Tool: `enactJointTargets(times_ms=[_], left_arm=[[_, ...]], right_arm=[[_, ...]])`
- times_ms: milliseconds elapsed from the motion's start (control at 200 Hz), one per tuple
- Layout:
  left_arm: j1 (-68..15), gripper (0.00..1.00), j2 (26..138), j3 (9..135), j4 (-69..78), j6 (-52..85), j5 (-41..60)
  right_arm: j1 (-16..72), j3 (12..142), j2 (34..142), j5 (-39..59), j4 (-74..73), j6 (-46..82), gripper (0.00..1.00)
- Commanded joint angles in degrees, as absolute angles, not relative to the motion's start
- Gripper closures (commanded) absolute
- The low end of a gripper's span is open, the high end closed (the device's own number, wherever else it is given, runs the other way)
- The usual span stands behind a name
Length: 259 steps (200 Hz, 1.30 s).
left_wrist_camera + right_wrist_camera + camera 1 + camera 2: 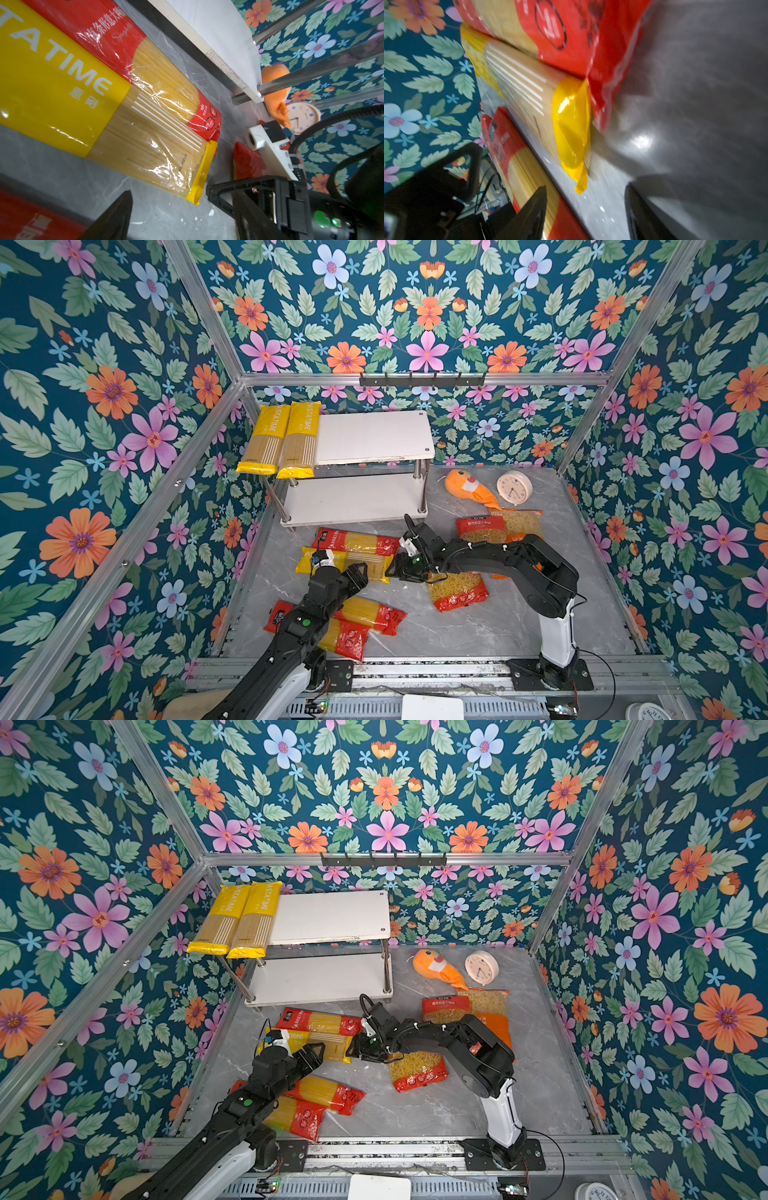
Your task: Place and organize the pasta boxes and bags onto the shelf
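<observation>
The left gripper (359, 576) and right gripper (586, 209) both stand open, empty, beside the yellow pack (377, 563).

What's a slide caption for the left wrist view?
Yellow PASTATIME spaghetti pack lying against a red spaghetti pack on grey marble, next to the shelf.
</observation>
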<state>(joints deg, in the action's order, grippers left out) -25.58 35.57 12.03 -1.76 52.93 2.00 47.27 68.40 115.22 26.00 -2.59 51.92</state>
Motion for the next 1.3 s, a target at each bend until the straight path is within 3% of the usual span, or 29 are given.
enactJointTargets(times_ms=[0, 200, 445, 680, 885, 1175, 1290], left_arm=[[-25.16, 0.22, 33.58, 9.59, 5.00, 58.42, 3.27], [-23.47, 0.22, 31.57, 10.41, 2.23, 58.06, 2.44], [-20.87, 0.22, 27.85, 12.98, -1.18, 58.52, 4.14], [-18.94, 0.22, 25.94, 16.96, -3.30, 58.03, 4.51], [-18.98, 0.23, 26.46, 14.91, 3.29, 58.56, 4.03], [-19.90, 0.24, 33.45, 11.26, 13.27, 61.33, 7.01], [-20.68, 0.23, 34.36, 8.36, 15.78, 63.10, 6.87]], right_arm=[[47.19, 68.71, 117.14, 21.52, -11.42, 58.61, 0.40], [47.61, 69.89, 121.62, 21.70, -17.77, 60.12, 0.48], [49.25, 66.69, 118.79, 24.89, -26.34, 59.97, 0.81], [48.94, 59.54, 109.23, 23.12, -29.79, 58.97, 0.99], [44.47, 48.26, 98.84, 18.24, -35.64, 62.02, 1.00], [45.97, 28.61, 86.80, -7.46, -41.77, 75.70, 1.00], [47.86, 28.50, 86.17, -10.85, -37.81, 77.39, 1.00]])
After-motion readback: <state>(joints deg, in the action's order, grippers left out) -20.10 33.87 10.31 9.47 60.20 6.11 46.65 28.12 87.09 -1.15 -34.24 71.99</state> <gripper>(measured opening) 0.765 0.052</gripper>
